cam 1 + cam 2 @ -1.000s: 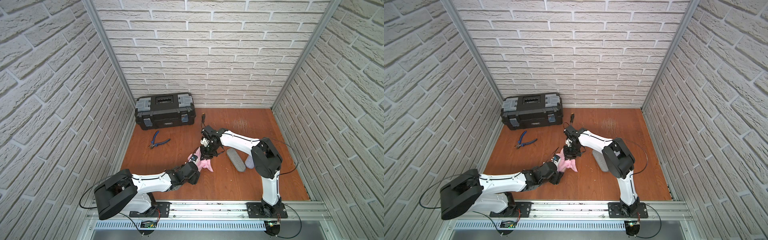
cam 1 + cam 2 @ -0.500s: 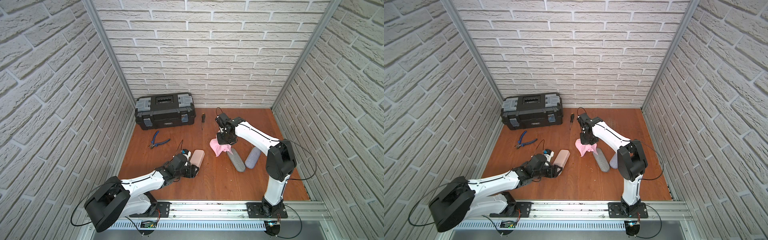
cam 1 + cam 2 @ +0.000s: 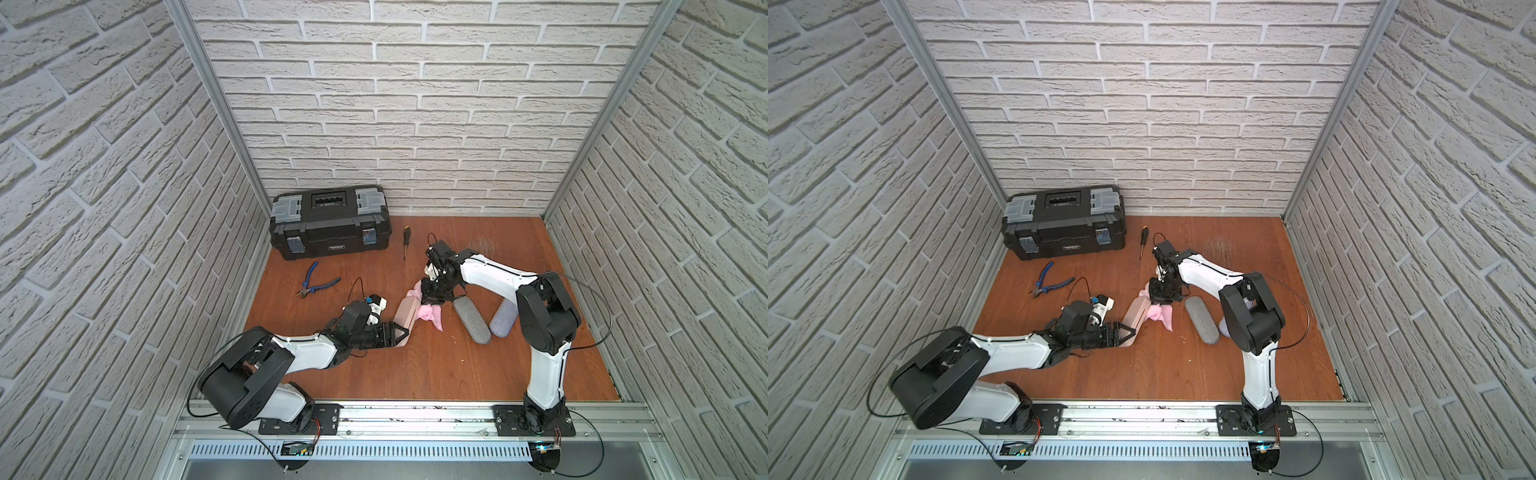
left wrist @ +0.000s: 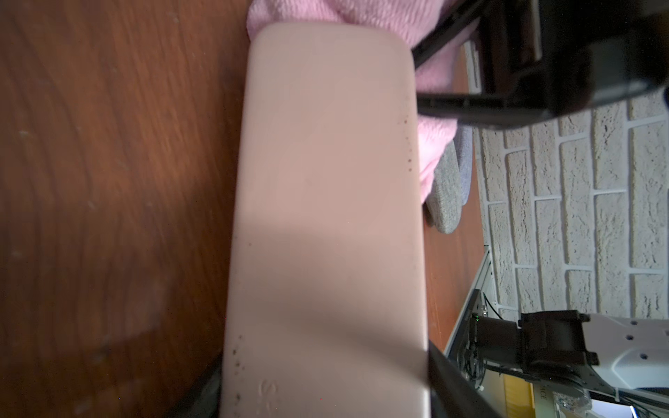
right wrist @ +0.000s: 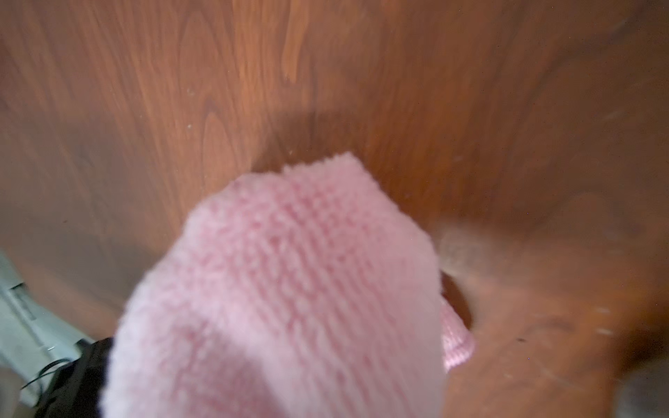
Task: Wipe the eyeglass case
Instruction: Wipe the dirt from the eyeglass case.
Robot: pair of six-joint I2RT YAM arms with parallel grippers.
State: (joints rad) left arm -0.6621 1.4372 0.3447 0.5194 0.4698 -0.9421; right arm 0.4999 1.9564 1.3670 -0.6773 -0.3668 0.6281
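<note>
At left lie blue-handled pliers (image 3: 318,284). The left gripper (image 3: 400,333) clamps the pale pink oblong eyeglass case (image 3: 405,313) in the middle of the wooden floor (image 3: 436,365). The right gripper (image 3: 433,298) holds a fluffy pink cloth (image 3: 430,312) tight at the case's far end; two grey fabric pouches (image 3: 471,320) lie just beside.

light: bright, even | top views: sharp, edges bowed | wrist views: blurred; shadow across eyeglass case (image 4: 325,181)

Pale pink oblong eyeglass case (image 4: 325,217): smooth, matt skin, dark specks along its edges. Fluffy pink knitted cloth (image 5: 282,289): soft, ribbed pile. Reddish-brown wooden tabletop (image 5: 325,72): plain grain, low sheen, faint scuffs. Grey oblong fabric case (image 3: 471,320): felt-like, matt weave. Black plastic toolbox (image 3: 328,232): matt, with grey lid latches. White brick-pattern walls (image 3: 415,104): rough, chalky.
</note>
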